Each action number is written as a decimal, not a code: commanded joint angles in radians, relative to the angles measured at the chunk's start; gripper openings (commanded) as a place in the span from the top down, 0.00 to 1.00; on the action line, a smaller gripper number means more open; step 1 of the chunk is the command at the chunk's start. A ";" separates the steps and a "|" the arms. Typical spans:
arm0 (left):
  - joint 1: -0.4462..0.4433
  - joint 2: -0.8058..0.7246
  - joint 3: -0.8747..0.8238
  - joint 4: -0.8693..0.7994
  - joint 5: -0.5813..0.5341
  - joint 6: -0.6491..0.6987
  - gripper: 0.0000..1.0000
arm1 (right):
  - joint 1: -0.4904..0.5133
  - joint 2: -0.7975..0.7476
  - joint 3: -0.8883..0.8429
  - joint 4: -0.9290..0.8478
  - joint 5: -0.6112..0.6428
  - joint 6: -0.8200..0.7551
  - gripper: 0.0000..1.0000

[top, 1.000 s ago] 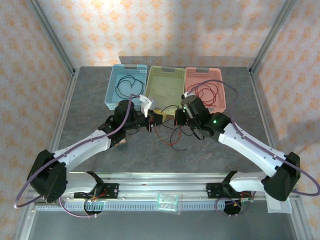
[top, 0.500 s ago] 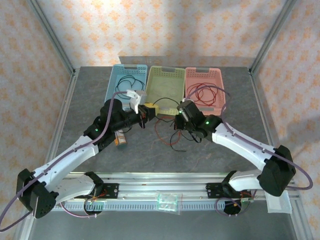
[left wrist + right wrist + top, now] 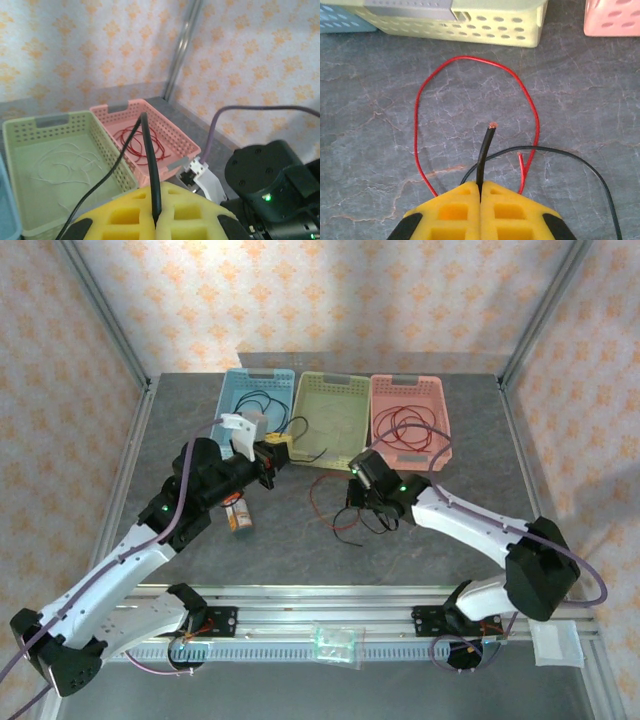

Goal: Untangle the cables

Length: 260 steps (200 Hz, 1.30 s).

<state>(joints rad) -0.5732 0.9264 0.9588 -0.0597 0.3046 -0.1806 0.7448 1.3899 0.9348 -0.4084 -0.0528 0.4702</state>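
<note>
Left pincer [image 3: 156, 220] closed on a black cable [image 3: 149, 160]; strand rising near upright from the jaws, tilted slightly left, in front of the pink basket. Right pincer [image 3: 481, 192] closed on a black cable end [image 3: 486, 152], copper tip pointing toward the green basket. Red cable [image 3: 475, 57] looped flat on the bench [image 3: 580, 100], arch toward the baskets. Open bench on either side of the loop; basket walls just beyond.
</note>
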 commanded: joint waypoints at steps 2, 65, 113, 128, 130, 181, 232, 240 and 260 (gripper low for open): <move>0.019 -0.038 0.060 -0.058 -0.085 0.023 1.00 | -0.005 0.013 -0.020 0.034 -0.005 0.030 1.00; 0.026 -0.023 0.223 -0.161 -0.185 0.003 1.00 | 0.001 -0.038 -0.099 0.187 -0.270 -0.062 1.00; 0.026 0.023 0.251 -0.161 -0.387 -0.016 1.00 | 0.089 -0.100 -0.068 0.189 -0.244 -0.152 1.00; 0.031 0.064 0.264 -0.174 -0.458 -0.025 1.00 | 0.103 -0.123 -0.071 0.202 -0.233 -0.161 1.00; 0.031 0.071 0.266 -0.176 -0.466 -0.023 1.00 | 0.103 -0.125 -0.071 0.201 -0.233 -0.163 1.00; 0.177 0.263 0.312 -0.173 -0.419 -0.032 1.00 | 0.108 -0.152 -0.082 0.174 -0.093 -0.147 1.00; 0.303 0.428 0.337 -0.105 -0.341 -0.038 1.00 | 0.108 -0.205 -0.138 0.220 0.137 -0.054 1.00; 0.318 0.458 0.347 -0.106 -0.324 -0.041 1.00 | 0.108 -0.240 -0.152 0.244 0.132 -0.045 1.00; 0.361 0.530 0.366 -0.096 -0.268 -0.052 1.00 | 0.109 -0.270 -0.195 0.300 0.094 -0.036 1.00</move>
<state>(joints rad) -0.2554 1.3949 1.2778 -0.1989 -0.0410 -0.2115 0.8501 1.1656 0.7841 -0.1852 0.0029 0.3973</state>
